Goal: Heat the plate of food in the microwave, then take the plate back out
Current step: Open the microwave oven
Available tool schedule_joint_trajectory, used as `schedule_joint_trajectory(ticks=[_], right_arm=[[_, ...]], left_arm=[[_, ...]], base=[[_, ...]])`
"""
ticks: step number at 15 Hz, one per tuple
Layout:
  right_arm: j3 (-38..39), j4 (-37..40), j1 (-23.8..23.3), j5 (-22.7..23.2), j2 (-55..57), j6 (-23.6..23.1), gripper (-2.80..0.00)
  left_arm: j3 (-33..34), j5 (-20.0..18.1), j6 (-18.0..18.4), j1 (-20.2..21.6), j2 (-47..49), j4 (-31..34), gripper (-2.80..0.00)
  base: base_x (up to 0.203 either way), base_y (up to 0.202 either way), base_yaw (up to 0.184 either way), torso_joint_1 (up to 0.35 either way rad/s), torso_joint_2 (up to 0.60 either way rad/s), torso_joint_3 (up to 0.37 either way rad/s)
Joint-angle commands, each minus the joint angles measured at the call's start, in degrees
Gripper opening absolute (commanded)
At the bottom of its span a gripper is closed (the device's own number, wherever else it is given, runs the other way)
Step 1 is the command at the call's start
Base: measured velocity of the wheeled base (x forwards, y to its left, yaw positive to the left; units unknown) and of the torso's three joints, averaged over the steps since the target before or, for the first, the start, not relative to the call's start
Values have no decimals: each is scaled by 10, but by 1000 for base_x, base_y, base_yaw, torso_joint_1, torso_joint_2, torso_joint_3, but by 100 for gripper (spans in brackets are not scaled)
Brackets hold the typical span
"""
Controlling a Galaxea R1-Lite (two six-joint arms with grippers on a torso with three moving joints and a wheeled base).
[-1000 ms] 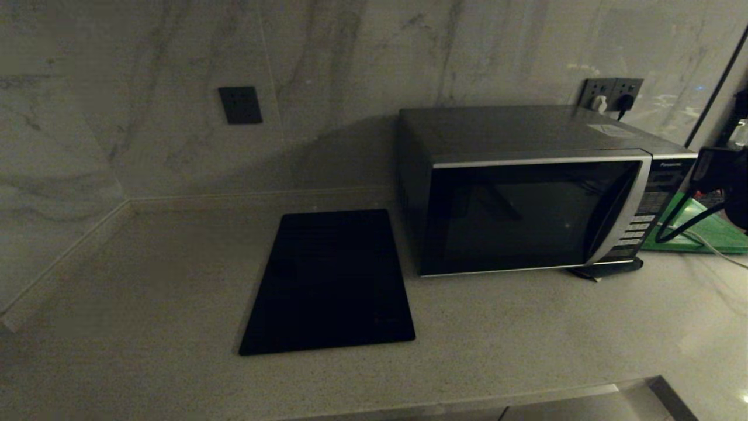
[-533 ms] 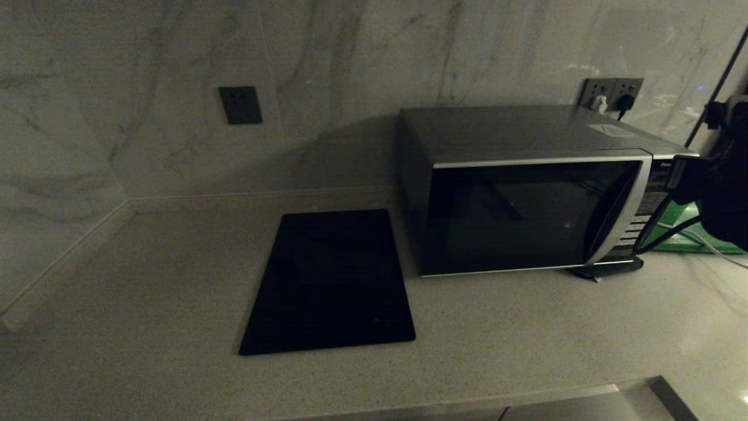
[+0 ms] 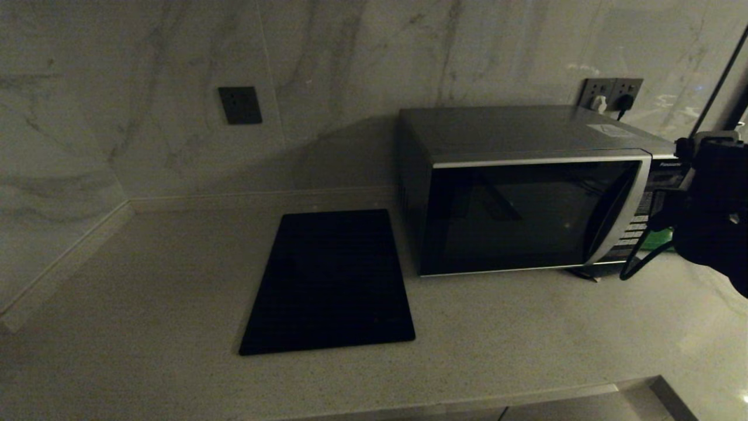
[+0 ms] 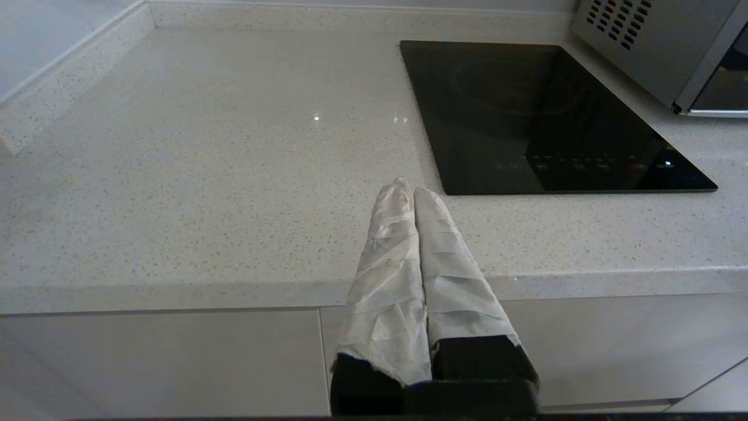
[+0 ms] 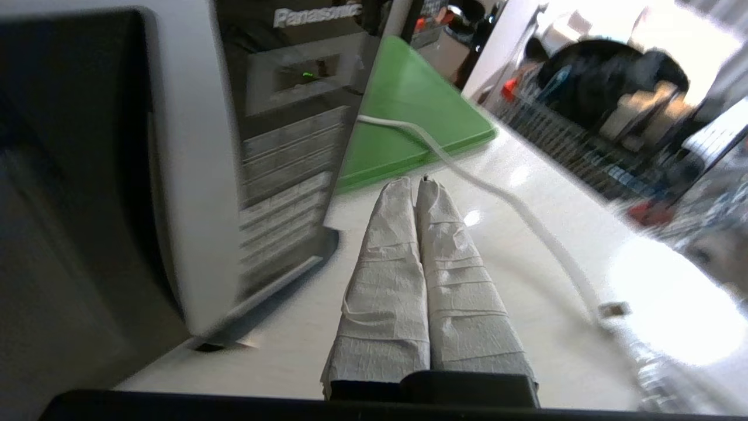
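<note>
The microwave [image 3: 526,216] stands at the back right of the counter with its dark glass door closed; its side and button panel [image 5: 286,152] fill one side of the right wrist view. The plate of food is out of view in every frame. My right arm [image 3: 713,222] hangs just right of the microwave's button panel, a little in front of it. My right gripper [image 5: 415,182] is shut and empty, its white-wrapped fingers pressed together above the counter beside the panel. My left gripper [image 4: 412,188] is shut and empty, parked over the counter's front edge.
A flat black rectangular panel [image 3: 330,280] lies on the counter left of the microwave. A green board [image 5: 409,111] sits behind my right gripper, with a white cable [image 5: 526,216] running across it. Wall sockets [image 3: 610,93] with plugs are behind the microwave.
My right arm has come in from the right edge towards the microwave's button panel and now covers most of the green board in the head view. The left arm has not moved.
</note>
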Motion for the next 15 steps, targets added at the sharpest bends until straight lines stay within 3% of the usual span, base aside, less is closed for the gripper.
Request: schedule_joint_trajectory(ticks=[1, 2, 7, 10, 13, 15], right_arm=[[-27, -3, 23, -32, 42, 69, -280], [-34, -3, 27, -50, 49, 96, -280], [-6, -6, 27, -83, 34, 82, -280], [59, -4, 19, -107, 1, 26, -280], [86, -5, 12, -145, -25, -63, -280], [104, -5, 12, -165, -35, -88, -280]], left_arm=[[0, 0, 0, 0, 0, -1, -280], [0, 0, 0, 0, 0, 0, -280], [0, 0, 0, 1, 0, 0, -280], [0, 0, 0, 1, 0, -1, -280], [0, 0, 0, 1, 0, -1, -280], [0, 0, 0, 1, 0, 0, -280]], base=[[0, 0, 0, 0, 0, 0], [0, 0, 0, 0, 0, 0], [0, 0, 0, 0, 0, 0], [0, 0, 0, 0, 0, 0], [0, 0, 0, 0, 0, 0], [0, 0, 0, 0, 0, 0]])
